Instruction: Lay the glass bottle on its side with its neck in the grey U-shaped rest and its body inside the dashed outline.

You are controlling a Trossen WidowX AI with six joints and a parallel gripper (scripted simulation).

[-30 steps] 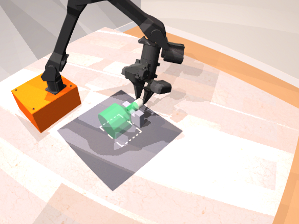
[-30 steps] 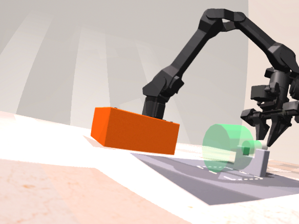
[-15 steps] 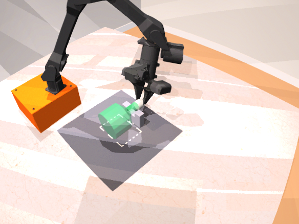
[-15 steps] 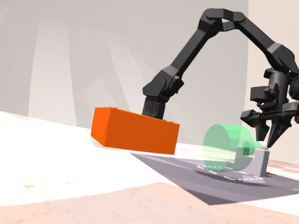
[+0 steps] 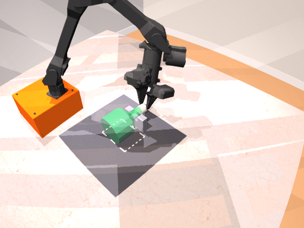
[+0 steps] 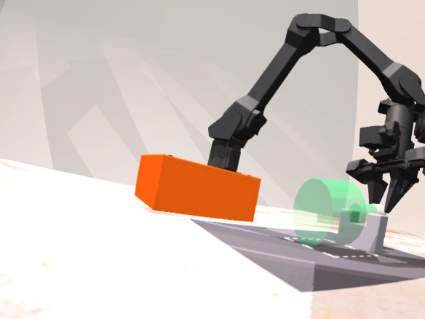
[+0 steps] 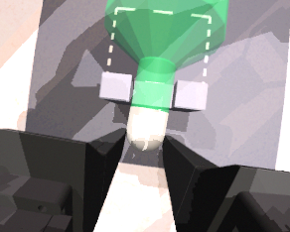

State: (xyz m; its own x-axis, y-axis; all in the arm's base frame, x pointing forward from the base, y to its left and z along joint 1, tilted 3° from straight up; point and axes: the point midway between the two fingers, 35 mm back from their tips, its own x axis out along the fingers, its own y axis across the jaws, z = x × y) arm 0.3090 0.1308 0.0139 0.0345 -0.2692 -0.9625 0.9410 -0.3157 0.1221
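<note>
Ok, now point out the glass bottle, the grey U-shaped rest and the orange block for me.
Glass bottle (image 5: 118, 126) (image 6: 313, 211) (image 7: 166, 30): top, exterior, wrist; green body.
Grey U-shaped rest (image 5: 141, 123) (image 6: 377, 233) (image 7: 191, 95): top, exterior, wrist; one upright.
Orange block (image 5: 58, 115) (image 6: 207, 189): top, exterior; side face.

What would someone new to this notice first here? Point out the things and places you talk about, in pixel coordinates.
Probably the big green glass bottle (image 5: 118, 126) (image 6: 327, 211) (image 7: 164, 30), lying on its side over the dark mat (image 5: 117, 172) (image 6: 327, 277) (image 7: 60, 114), its pale tip held by the gripper (image 5: 144, 106) (image 6: 380, 207) (image 7: 144, 137). Next, the bright orange block (image 5: 55, 117) (image 6: 207, 191) under the black arm's base, beside the mat.
</note>
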